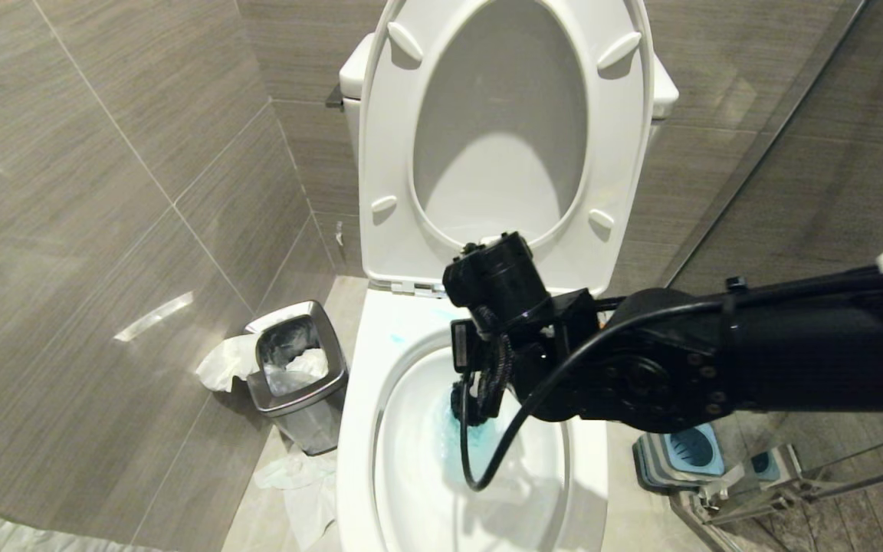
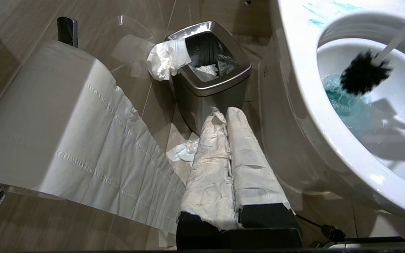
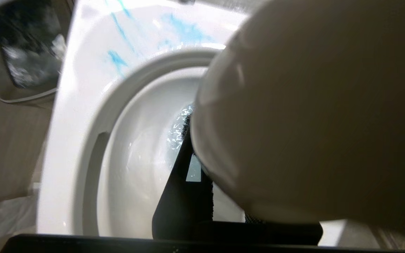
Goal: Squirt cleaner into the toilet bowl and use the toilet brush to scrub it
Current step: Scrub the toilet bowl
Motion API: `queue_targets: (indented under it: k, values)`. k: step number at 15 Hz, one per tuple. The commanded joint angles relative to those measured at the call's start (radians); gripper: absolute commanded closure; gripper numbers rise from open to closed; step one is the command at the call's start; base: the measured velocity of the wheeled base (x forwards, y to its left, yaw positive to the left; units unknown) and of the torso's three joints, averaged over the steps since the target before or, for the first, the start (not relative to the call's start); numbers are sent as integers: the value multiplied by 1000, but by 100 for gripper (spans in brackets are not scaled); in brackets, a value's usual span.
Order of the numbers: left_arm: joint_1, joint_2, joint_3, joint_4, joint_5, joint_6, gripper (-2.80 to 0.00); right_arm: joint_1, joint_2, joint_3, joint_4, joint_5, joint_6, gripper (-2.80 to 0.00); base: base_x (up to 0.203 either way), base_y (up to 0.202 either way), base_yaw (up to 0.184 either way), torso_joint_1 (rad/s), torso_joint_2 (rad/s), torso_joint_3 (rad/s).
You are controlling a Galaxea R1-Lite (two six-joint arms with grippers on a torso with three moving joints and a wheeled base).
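In the grey-tiled bathroom the right gripper (image 1: 480, 383), clenched on the toilet brush (image 2: 364, 72), holds its black head in the blue cleaner (image 2: 346, 102) inside the toilet bowl (image 1: 357, 429); scrubbing is underway, and next it should sweep around the wall

- No word, brand, number or sign can be read in any of the three views.
- The side of the large white glossy ceramic toilet bowl (image 2: 294, 116) carries a small dark mark near its rim (possibly a maker's stamp), seen in the left wrist view, but it is too small to make out.
- The small brushed-steel square bin (image 2: 209, 84) shows no label on its visible faces.
- The black right arm housing (image 1: 717, 368) shows only screws and a cable, no lettering.
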Motion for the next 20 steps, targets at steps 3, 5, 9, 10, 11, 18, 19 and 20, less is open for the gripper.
queue_targets:
  k: [3,5,9,10,11,18,19,20]
  values:
    - [0,1,3,0,0,0,0,7,-180,65,22,-15,-22,0,0,0,0,0,0,0]
    - [0,1,3,0,0,0,0,6,-180,101,25,-18,-21,0,0,0,0,0,0,0]
    - [0,1,3,0,0,0,0,7,-155,238,-9,-17,2,0,0,0,0,0,0,0]
    - [0,1,3,0,0,0,0,7,-142,269,-37,-17,5,0,0,0,0,0,0,0]
    - [0,1,3,0,0,0,0,7,-129,297,-68,-17,7,0,0,0,0,0,0,0]
    - [0,1,3,0,0,0,0,149,-22,323,-123,-15,73,0,0,0,0,0,0,0]
    - [0,1,3,0,0,0,0,164,4,296,-123,-15,79,0,0,0,0,0,0,0]
    - [0,1,3,0,-1,0,0,173,30,260,-123,-15,83,0,0,0,0,0,0,0]
